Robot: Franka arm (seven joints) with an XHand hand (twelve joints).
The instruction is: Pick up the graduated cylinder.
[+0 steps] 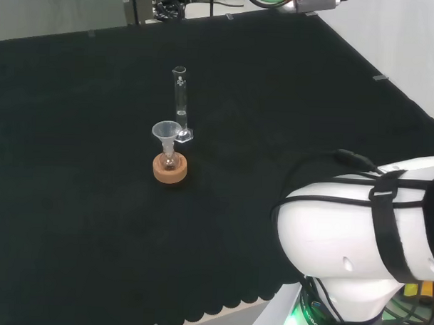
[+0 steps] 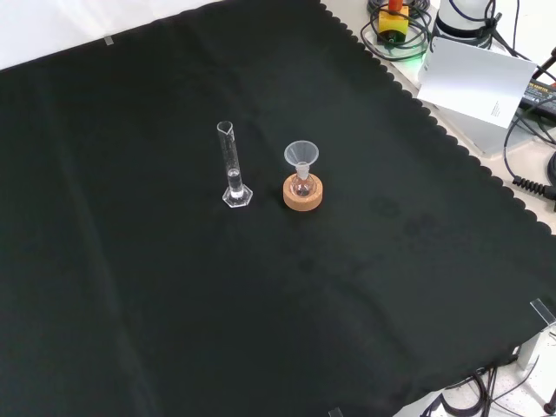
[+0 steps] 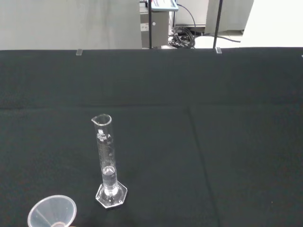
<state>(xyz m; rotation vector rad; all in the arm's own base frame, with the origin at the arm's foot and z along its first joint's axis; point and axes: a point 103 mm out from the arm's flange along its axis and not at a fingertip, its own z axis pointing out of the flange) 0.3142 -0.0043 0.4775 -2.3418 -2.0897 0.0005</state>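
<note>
A clear glass graduated cylinder (image 1: 180,104) stands upright on a hexagonal foot on the black cloth; it also appears in the front view (image 2: 232,167) and the wrist view (image 3: 107,163). A little clear liquid sits low in its tube. Close beside it a small round flask with a clear funnel (image 1: 165,132) in its neck rests on a cork ring (image 1: 170,167), also seen in the front view (image 2: 302,191). The funnel's rim (image 3: 52,212) shows in the wrist view. The wrist camera looks at the cylinder from some distance away.
The arm's white links (image 1: 364,225) fill the head view's lower right. Cables and a white box (image 2: 476,76) lie beyond the cloth's scalloped edge (image 2: 452,139) in the front view. Black cloth stretches wide around the two pieces of ware.
</note>
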